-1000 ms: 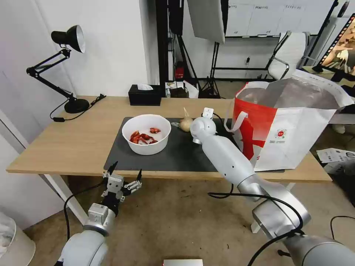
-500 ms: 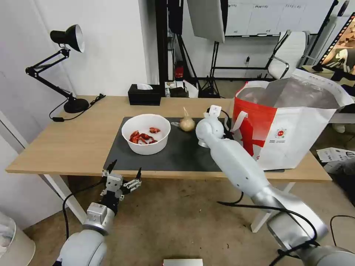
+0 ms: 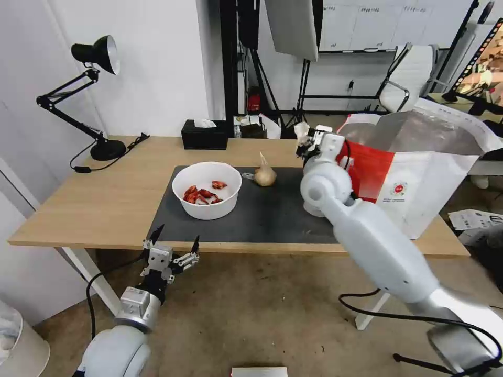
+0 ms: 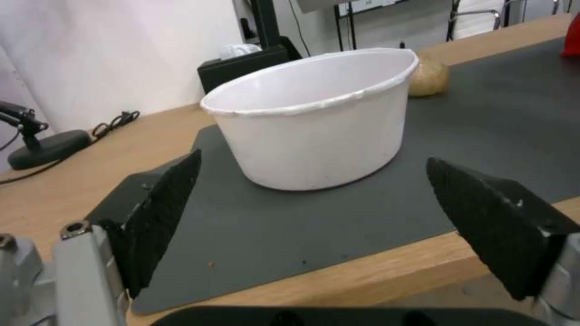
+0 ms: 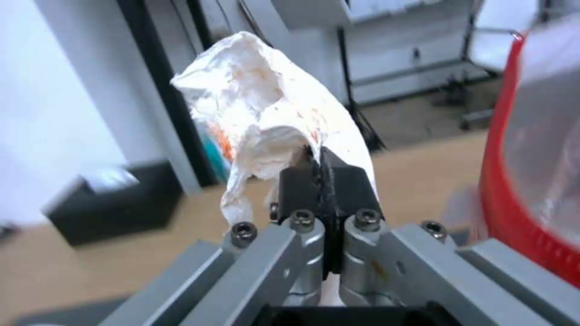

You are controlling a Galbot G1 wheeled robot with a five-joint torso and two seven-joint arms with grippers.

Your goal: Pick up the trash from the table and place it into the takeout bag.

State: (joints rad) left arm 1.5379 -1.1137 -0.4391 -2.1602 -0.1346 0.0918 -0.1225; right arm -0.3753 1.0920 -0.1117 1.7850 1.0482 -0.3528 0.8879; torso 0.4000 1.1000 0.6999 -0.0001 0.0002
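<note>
the right claw [image 5: 323, 165] is clenched on the tissue [image 5: 272, 108], raised above the table [image 3: 105, 193] just beside the near rim of the bag [image 3: 419, 173]. only a corner looks pinched, so the loose bulk could slip free or catch on the rim and fall outside; the floppy bag wall could also fold in if the arm brushes it. the left claw [image 3: 173, 245] hangs released in front of the table edge, facing the bowl [image 3: 207, 189] on the mat [image 3: 262, 220], with the knotted bag [image 3: 265, 174] behind.
</note>
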